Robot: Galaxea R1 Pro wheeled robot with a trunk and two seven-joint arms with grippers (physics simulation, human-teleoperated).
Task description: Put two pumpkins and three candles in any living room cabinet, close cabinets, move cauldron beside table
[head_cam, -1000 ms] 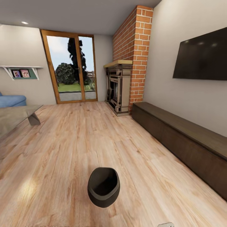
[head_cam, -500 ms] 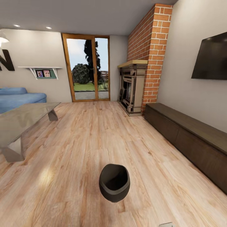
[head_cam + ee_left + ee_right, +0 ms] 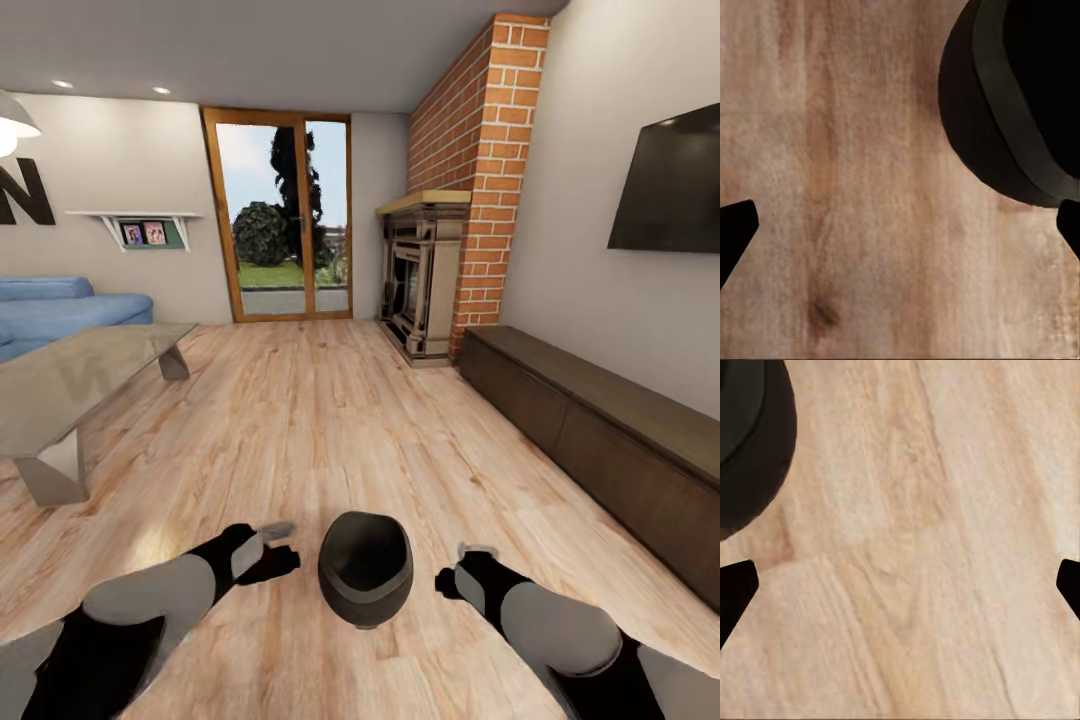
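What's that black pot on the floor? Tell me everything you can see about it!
It is a cauldron: a matte black, round-bellied pot with a wide open mouth and a thick rim band. Inside looks dark; nothing shows in it. It stands upright on the light wood plank floor, between the left tool and the right tool, both open. Neither touches it. The grey coffee table stands well apart.

Bright, even daylight from glass door; soft glare on floor; sharp render.
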